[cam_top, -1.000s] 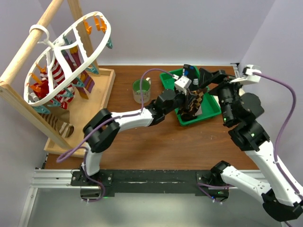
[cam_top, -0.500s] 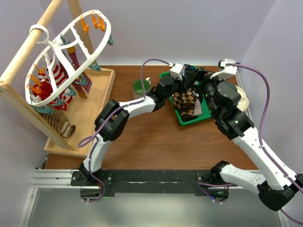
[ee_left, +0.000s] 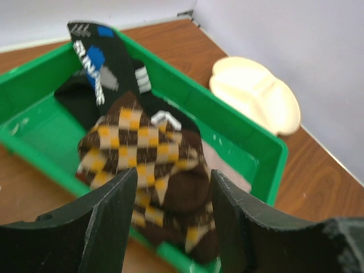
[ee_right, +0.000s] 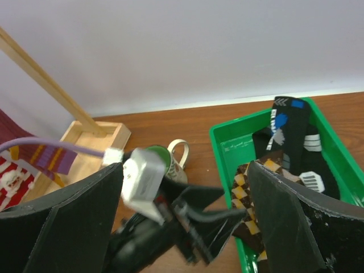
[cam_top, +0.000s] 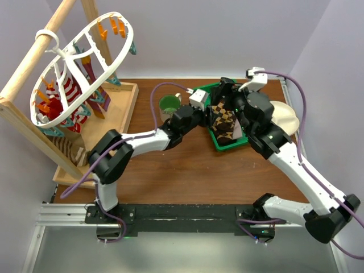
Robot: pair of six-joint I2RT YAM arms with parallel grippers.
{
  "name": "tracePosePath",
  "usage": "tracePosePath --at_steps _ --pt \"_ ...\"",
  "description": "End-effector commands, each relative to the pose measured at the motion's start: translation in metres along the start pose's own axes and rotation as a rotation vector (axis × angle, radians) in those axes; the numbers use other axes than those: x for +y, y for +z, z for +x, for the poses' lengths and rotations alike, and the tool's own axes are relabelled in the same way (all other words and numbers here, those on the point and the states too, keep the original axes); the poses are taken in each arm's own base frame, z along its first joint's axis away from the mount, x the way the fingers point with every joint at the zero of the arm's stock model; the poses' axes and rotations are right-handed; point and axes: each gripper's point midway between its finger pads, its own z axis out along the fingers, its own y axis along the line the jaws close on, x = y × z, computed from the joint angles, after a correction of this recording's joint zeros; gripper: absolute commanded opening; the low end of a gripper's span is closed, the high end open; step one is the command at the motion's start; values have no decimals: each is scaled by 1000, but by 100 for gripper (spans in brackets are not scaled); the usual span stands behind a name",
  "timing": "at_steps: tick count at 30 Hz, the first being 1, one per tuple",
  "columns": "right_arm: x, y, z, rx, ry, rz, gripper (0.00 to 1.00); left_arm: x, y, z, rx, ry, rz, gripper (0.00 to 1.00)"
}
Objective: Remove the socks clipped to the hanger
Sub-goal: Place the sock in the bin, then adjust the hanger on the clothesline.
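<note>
The white oval hanger [cam_top: 114, 67] hangs from the wooden pole at the upper left. Several socks are clipped to it, among them a red-and-white striped one [cam_top: 68, 86]. A black-and-tan checkered sock [cam_top: 224, 122] [ee_left: 142, 153] lies in the green tray [cam_top: 245, 138], on top of a black sock [ee_left: 99, 62] [ee_right: 290, 131]. My left gripper [cam_top: 211, 111] [ee_left: 173, 210] is open just short of the checkered sock, holding nothing. My right gripper [cam_top: 228, 94] [ee_right: 182, 222] hovers wide open over the tray's far left corner, above the left wrist.
A green mug [cam_top: 169, 104] [ee_right: 170, 162] stands just left of the tray. A cream plate [cam_top: 284, 116] [ee_left: 256, 94] lies at the right wall. The wooden frame's base [cam_top: 122, 108] carries a brown striped sock [cam_top: 71, 149]. The two arms cross close together over the tray.
My left gripper opened, left the checkered sock in the green tray and drew back to the left. The right arm swung left over the tray's far side.
</note>
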Motion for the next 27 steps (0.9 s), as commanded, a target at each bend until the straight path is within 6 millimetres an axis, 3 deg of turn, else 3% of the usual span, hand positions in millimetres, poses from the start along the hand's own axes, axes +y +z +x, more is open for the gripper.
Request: tracePosePath --at_steps 1,7,9,15,16,21,24,27 --pt "36 19 -2 -2 48 -140 95 -2 -51 -21 -80 -59 -40 58" --pt "84 40 17 45 88 -353 93 22 -117 -5 -36 -73 -154 57" --pt "94 44 15 38 99 -397 92 33 -133 3 -6 -66 -206 57" --pt "140 53 53 118 93 -568 89 52 -193 -3 -7 -96 -321 56" --pt "145 56 63 134 80 -586 89 56 -202 2 -1 -98 -334 56" --pt "152 70 81 130 50 -609 89 76 -254 -12 -19 -80 -457 56" --pt "158 80 87 136 49 -625 89 95 -274 -12 -19 -82 -574 56" --pt "166 86 89 139 62 -647 88 118 -282 1 2 -99 -720 56"
